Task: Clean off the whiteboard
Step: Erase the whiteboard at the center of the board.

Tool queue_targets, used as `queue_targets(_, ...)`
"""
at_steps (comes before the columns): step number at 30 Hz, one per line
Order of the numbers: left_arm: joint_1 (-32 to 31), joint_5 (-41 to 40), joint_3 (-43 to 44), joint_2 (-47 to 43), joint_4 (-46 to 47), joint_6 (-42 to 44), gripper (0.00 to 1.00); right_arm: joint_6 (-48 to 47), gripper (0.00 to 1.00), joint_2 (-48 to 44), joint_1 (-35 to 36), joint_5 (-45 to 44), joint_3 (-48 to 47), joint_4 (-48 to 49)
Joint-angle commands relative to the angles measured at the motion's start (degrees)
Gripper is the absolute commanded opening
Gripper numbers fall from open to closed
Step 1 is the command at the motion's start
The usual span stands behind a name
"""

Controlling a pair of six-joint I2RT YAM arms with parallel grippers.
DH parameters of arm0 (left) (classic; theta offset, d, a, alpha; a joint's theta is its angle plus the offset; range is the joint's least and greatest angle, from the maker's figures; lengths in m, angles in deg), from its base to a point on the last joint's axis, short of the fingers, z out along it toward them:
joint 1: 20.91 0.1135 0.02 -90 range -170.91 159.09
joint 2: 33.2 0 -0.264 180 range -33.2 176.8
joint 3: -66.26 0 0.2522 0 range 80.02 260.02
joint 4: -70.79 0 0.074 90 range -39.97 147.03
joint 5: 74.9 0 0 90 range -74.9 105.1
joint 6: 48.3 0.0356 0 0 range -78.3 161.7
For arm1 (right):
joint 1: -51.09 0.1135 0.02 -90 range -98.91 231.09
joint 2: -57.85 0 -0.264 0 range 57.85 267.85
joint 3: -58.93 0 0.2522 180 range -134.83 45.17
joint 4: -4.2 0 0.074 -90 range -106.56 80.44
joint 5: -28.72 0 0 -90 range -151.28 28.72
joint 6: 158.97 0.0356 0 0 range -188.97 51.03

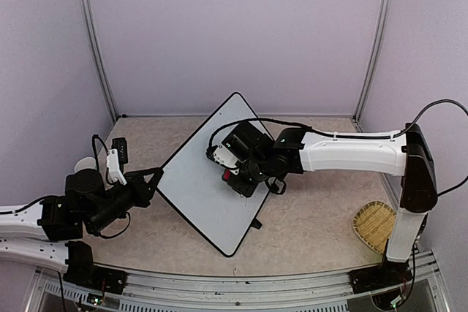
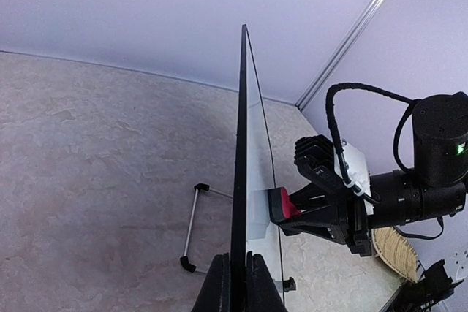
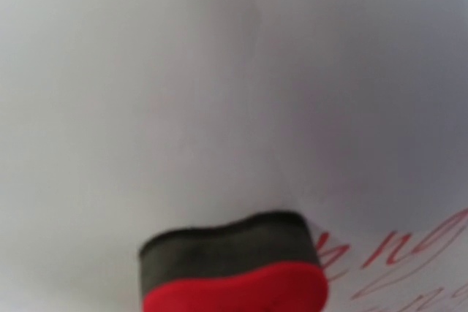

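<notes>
The whiteboard (image 1: pixel 197 180) stands tilted on the table, a white panel in a thin black frame. In the left wrist view the whiteboard (image 2: pixel 239 144) appears edge-on. My left gripper (image 2: pixel 240 262) is shut on its frame, at the left corner (image 1: pixel 155 177). A red eraser (image 2: pixel 279 204) with a black felt face is pressed flat against the board, with my right gripper (image 1: pixel 235 178) shut on it. Close up, the eraser (image 3: pixel 234 268) lies on the white surface (image 3: pixel 183 71), and red handwriting (image 3: pixel 409 253) shows just to its right. The right fingers are hidden in that view.
A woven yellow basket (image 1: pixel 374 226) sits at the right, near the right arm's base. A small white object (image 1: pixel 119 150) lies at the far left. The board's wire stand (image 2: pixel 191 228) rests on the table behind it. Walls enclose the back and both sides.
</notes>
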Motion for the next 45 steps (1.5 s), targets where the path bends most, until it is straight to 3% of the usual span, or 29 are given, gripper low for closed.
queue_targets(1, -1.68, 9.26, -0.1, 0.62, -3.33, 4.24, 0.0, -0.07, 0.21, 2.6, -0.9, 4.44, 1.73, 3.69)
queue_targets(10, -1.68, 9.26, -0.38, 0.04, -3.42, 4.22, 0.0, 0.56, 0.21, 0.72, -2.18, 6.98, 10.78, 5.02)
queue_targets(24, -1.64, 9.24, -0.41, -0.39, -3.64, 3.93, 0.0, 0.75, 0.21, -2.31, -2.89, 7.73, 16.0, 5.11)
queue_targets(45, -1.68, 10.04, -1.17, 0.22, -2.82, 3.43, 0.0, -1.07, 0.21, 3.46, -3.66, 5.85, -6.92, 1.67)
